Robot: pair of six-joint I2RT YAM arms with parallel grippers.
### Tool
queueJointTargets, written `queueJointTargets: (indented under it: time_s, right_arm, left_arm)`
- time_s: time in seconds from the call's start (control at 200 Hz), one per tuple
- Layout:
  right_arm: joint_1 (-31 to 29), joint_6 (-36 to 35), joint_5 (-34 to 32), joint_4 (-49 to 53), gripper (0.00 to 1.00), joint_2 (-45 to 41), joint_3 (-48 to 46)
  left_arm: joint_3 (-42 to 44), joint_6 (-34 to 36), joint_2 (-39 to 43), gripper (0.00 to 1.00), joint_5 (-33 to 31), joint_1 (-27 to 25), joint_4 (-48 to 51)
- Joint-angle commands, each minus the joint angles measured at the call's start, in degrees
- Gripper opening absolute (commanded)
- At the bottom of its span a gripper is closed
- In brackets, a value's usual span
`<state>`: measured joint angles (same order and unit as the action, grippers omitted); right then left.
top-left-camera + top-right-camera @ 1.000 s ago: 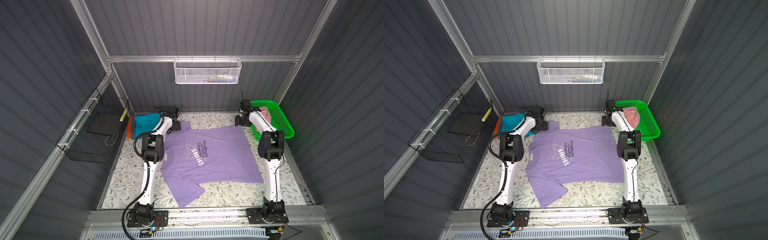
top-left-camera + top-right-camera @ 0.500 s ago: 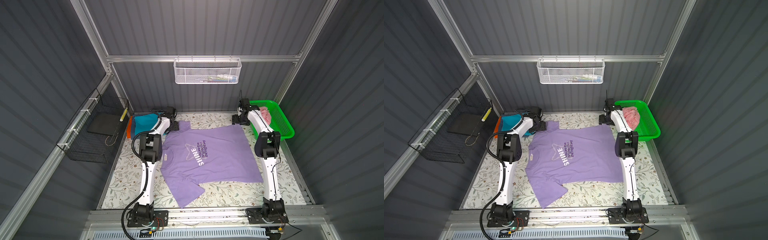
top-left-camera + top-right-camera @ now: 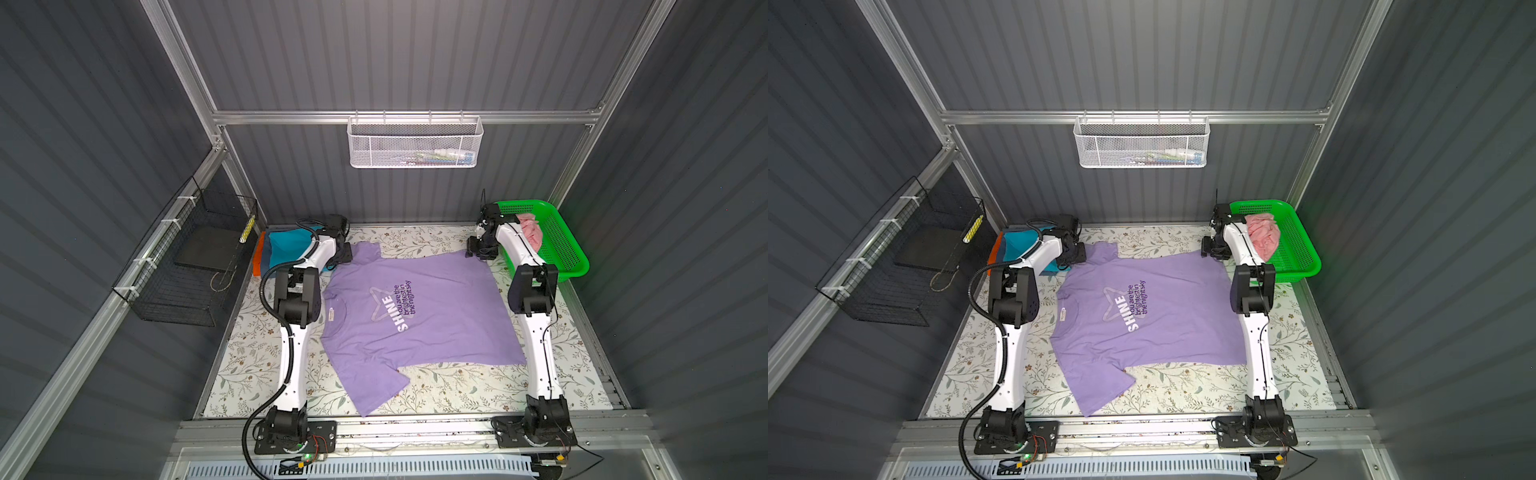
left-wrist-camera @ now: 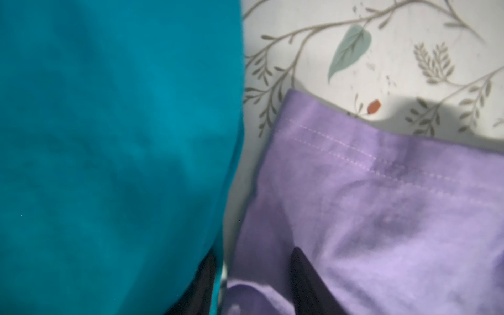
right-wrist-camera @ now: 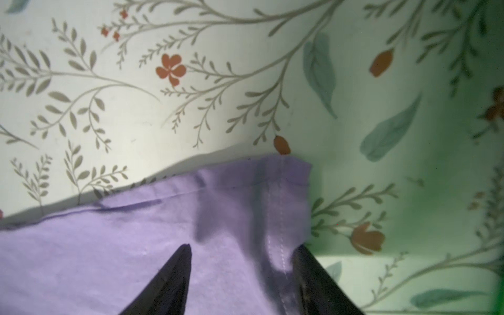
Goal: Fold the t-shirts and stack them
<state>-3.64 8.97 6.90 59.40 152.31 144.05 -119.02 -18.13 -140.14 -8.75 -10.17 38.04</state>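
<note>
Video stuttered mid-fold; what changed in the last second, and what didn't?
The right tool shifted slightly inward onto the far hem corner of the lavender t-shirt; its jaws stand apart astride the hem, no hold visible. The left tool barely moved at the far sleeve. The shirt stayed flat; the pink t-shirt in the green basket and the teal-topped stack stayed put.

Floral-print tabletop (image 3: 249, 332), lavender t-shirt (image 3: 436, 332) spread flat and print-up across the middle of the frame, folded pile of t-shirts (image 3: 286, 245) with teal on top at its upper left corner, green mesh basket (image 3: 575, 257) at upper right.
</note>
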Motion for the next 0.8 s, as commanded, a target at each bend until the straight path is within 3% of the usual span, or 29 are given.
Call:
queueJointTargets:
  time_s: [0.0,0.21,0.455,0.796]
  right_arm:
    - [0.12,0.16,-0.61,0.35,0.57,-0.69,0.44]
    - [0.69,0.95,-1.26,-2.21,0.25,-1.84,-0.25]
    - [0.74,0.25,-2.36,-3.85,0.01,-3.64,-1.84]
    - [0.73,0.25,-1.42,-5.37,0.0,-6.75,-4.18]
  left_arm:
    - [0.47,-0.79,-1.84,0.26,4.84,-0.11,3.24]
    - [-2.73,-0.13,-2.17,0.0,4.29,-0.11,4.97]
    - [-4.26,0.38,-0.96,0.0,3.57,-0.11,6.18]
    - [-1.56,0.07,3.75,0.0,3.13,-0.04,4.94]
